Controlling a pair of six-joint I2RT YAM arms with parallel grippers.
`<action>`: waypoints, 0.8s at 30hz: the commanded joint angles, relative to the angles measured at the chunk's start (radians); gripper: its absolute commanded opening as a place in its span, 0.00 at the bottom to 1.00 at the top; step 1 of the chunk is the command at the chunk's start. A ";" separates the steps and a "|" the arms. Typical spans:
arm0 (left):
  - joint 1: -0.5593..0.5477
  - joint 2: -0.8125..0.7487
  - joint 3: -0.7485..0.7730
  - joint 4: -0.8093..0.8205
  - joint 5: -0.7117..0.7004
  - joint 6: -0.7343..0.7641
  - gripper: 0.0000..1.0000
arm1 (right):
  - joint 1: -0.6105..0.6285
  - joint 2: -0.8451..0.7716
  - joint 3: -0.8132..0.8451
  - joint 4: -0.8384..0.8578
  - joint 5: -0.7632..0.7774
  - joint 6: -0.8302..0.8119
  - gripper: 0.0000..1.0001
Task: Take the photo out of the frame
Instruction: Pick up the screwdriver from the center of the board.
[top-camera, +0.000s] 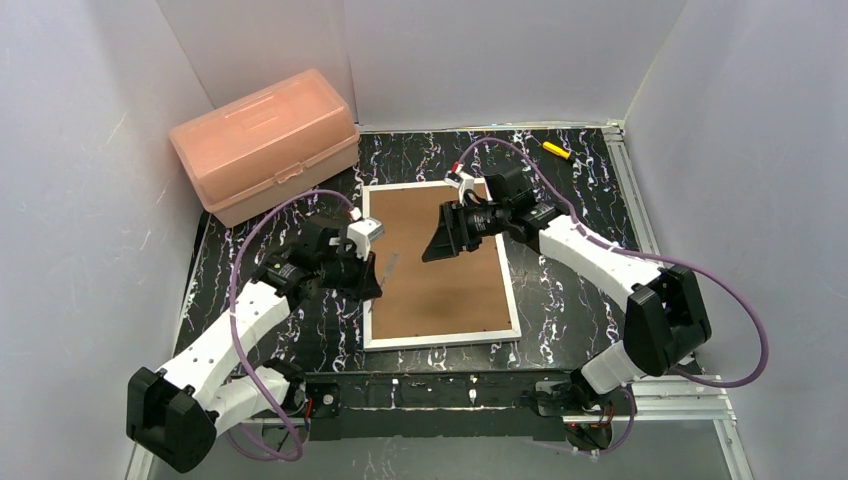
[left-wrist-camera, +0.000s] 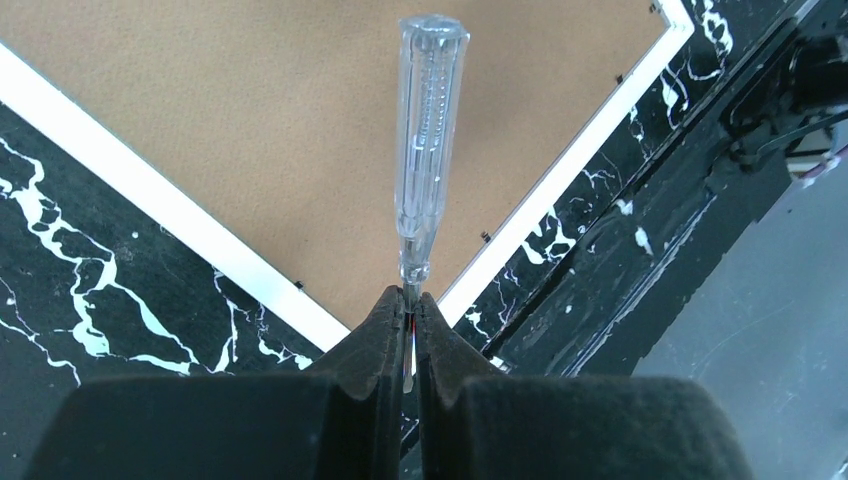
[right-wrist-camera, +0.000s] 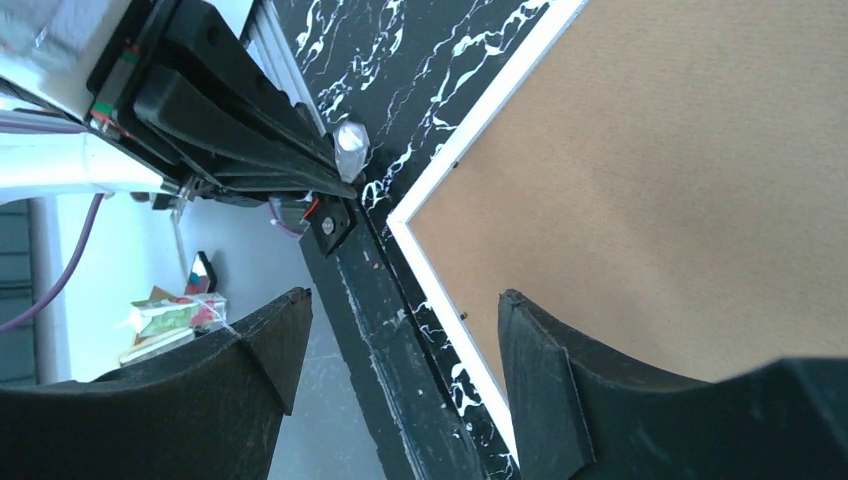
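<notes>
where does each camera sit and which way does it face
Top external: high behind the bases, looking down at the table, the frame lying back-up and a pink box; left arm and right arm show.
Left wrist: on the left arm, looking along the shut left hand, which pinches a clear screwdriver, over the frame.
Right wrist: on the right arm, looking past the open right hand at a frame corner.
Shared: both wrist views show the frame's brown back and white border.
</notes>
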 joint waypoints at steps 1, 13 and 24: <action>-0.063 0.016 0.052 -0.017 -0.068 0.074 0.00 | 0.004 0.035 0.055 0.047 -0.089 0.039 0.74; -0.174 0.091 0.111 -0.017 -0.130 0.148 0.00 | 0.090 0.095 0.092 0.043 -0.073 0.055 0.71; -0.220 0.106 0.137 0.001 -0.108 0.167 0.00 | 0.129 0.134 0.073 0.098 -0.093 0.086 0.62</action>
